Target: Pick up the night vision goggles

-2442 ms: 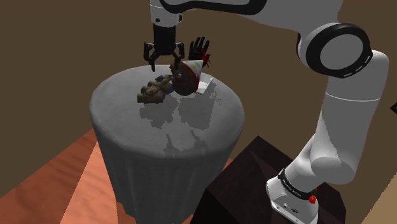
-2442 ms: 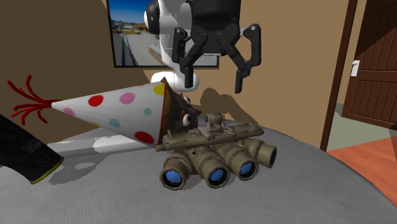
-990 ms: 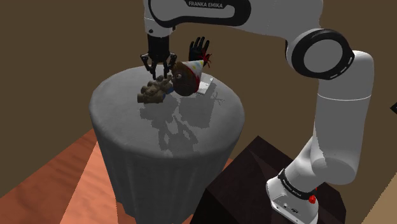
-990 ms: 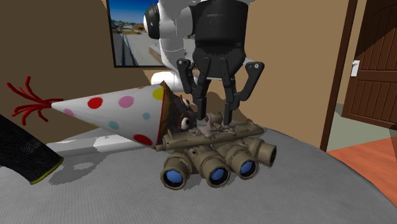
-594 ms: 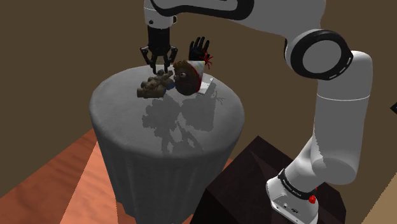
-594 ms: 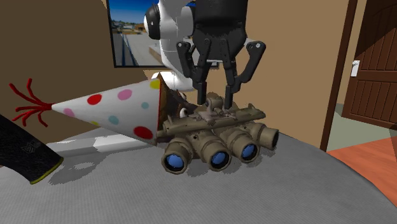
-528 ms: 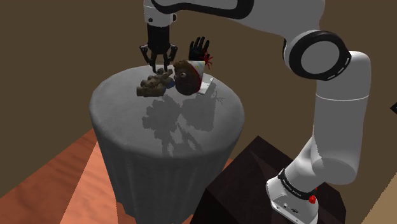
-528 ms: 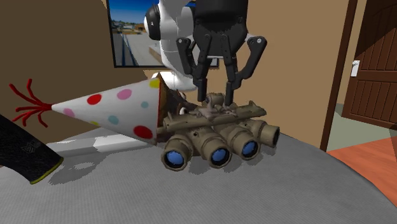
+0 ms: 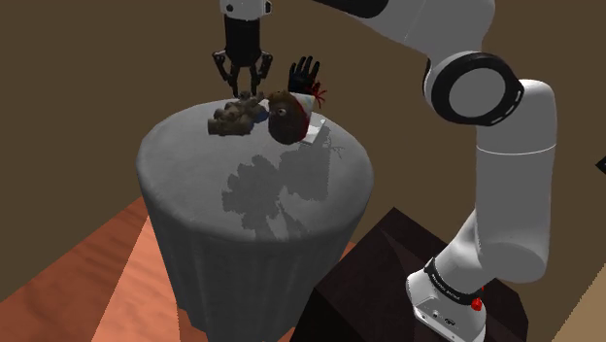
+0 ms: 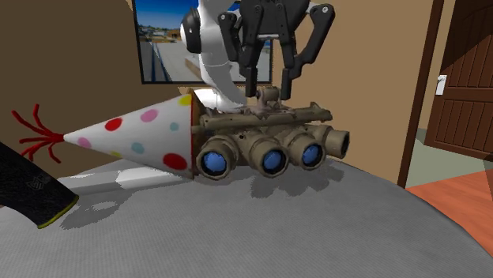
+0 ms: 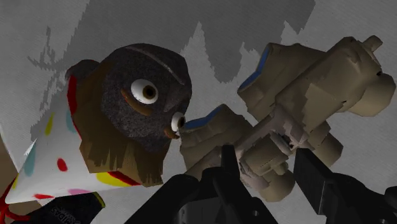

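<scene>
One black glove [image 10: 28,189] lies at the near left of the grey table [image 10: 332,237]. Past it the tan night vision goggles [image 10: 265,146] hang clear of the table, three blue lenses facing near, their shadow beneath. Just left of them lies a dotted white party hat [image 10: 134,134] — a dark furry face [image 11: 143,95] with two eyes sits in its open end. The black end effector [image 10: 267,85] is closed on the goggles' top mount. Farther off, a brown door [image 10: 466,79] stands at the right.
</scene>
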`<control>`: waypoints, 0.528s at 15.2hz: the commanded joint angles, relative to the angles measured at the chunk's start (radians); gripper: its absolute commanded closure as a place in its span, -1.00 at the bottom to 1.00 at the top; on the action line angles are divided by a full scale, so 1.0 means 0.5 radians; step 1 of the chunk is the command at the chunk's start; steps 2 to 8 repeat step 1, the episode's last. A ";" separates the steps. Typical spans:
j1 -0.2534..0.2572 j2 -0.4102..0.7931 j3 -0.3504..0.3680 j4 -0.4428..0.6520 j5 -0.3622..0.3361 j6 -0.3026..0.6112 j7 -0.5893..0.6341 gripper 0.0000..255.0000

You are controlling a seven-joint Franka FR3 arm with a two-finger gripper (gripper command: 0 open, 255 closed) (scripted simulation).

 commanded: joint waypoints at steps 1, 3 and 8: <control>0.007 0.016 -0.002 0.050 -0.005 -0.031 -0.003 1.00; 0.007 0.016 -0.002 0.050 -0.005 -0.031 -0.003 1.00; 0.007 0.016 -0.002 0.050 -0.005 -0.031 -0.003 1.00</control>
